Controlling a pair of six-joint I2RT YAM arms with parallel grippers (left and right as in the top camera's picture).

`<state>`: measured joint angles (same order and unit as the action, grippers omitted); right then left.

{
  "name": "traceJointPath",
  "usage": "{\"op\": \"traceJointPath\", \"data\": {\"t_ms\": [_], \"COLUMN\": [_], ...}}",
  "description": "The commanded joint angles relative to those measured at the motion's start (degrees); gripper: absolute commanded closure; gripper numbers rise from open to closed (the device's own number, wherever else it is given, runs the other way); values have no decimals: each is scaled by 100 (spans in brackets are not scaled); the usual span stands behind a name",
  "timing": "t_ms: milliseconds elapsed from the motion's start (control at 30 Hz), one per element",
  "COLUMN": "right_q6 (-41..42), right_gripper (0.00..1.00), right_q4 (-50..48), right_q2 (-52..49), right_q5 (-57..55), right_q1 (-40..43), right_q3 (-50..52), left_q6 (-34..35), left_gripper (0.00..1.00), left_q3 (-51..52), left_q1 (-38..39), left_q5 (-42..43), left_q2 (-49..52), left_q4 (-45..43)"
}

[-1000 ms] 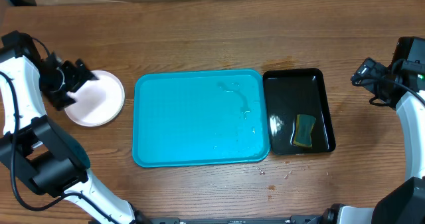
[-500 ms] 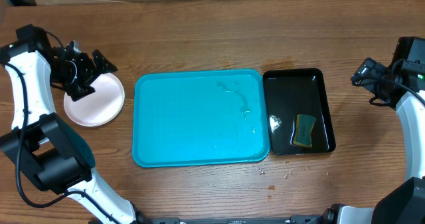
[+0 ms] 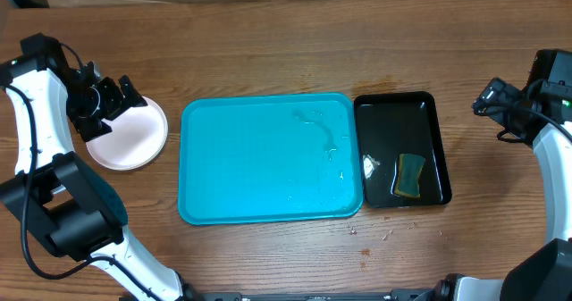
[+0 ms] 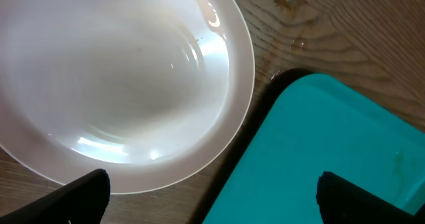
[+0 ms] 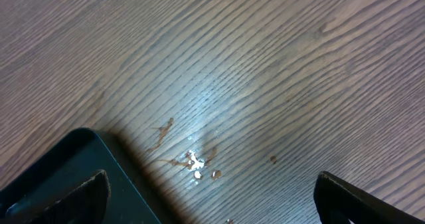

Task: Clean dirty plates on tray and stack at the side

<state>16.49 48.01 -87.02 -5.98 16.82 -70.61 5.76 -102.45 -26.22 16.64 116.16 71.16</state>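
A stack of white plates [image 3: 134, 138] sits on the table left of the turquoise tray [image 3: 268, 158]; only the top plate shows, clean and glossy, also in the left wrist view [image 4: 119, 78]. The tray holds no plates, only a few water drops. The pale yellow-green plate is hidden or out of view. My left gripper [image 3: 114, 100] is open and empty, hovering over the plates' upper left rim; in its own view [image 4: 212, 197] it spans the plate rim and the tray corner [image 4: 319, 151]. My right gripper [image 3: 487, 98] is open and empty above bare table, right of the black tray.
A narrow glossy black tray [image 3: 400, 104] lies against the turquoise tray's right side, holding a green-yellow sponge [image 3: 410, 176] and showing a small white glint [image 3: 369, 165]. Its corner shows in the right wrist view [image 5: 60, 177]. Brownish drops and crumbs [image 5: 192, 161] mark the wood beside it.
My left gripper swung up and right off the plates' left rim, then drew back slightly left. The plates stayed put. The right arm has not moved.
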Motion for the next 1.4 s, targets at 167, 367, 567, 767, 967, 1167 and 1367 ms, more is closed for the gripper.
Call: {"op": "traceJointPath", "data": {"t_ms": [167, 367, 567, 767, 967, 1167, 1367], "right_q6": [17, 17, 20, -46, -46, -46, -48], "right_gripper": [0, 0, 0, 0, 0, 0, 0], "right_q4": [-35, -33, -9, 7, -444, -2210, -4138], "right_q2": [2133, 3954, 5587, 6896, 7954, 8384, 8393], "right_q5": [-44, -44, -44, -168, -302, -251, -107], "right_q1": [-562, -1558, -2330, -2424, -2409, -2262, -2264], "right_q3": [-20, -20, 42, 645, 1980, 3473, 4859], "left_q6": [-85, -85, -85, -85, -85, -85, -85], "left_gripper": [0, 0, 0, 0, 0, 0, 0], "left_q3": [15, 13, 13, 13, 15, 13, 15], "left_q1": [-11, -11, -11, -11, -11, -11, -11], "left_q5": [-96, -96, -96, -98, -96, -98, -96], "left_q2": [-2, -2, -2, -2, -2, -2, -2], "left_q4": [13, 11, 13, 13, 13, 13, 13]}}
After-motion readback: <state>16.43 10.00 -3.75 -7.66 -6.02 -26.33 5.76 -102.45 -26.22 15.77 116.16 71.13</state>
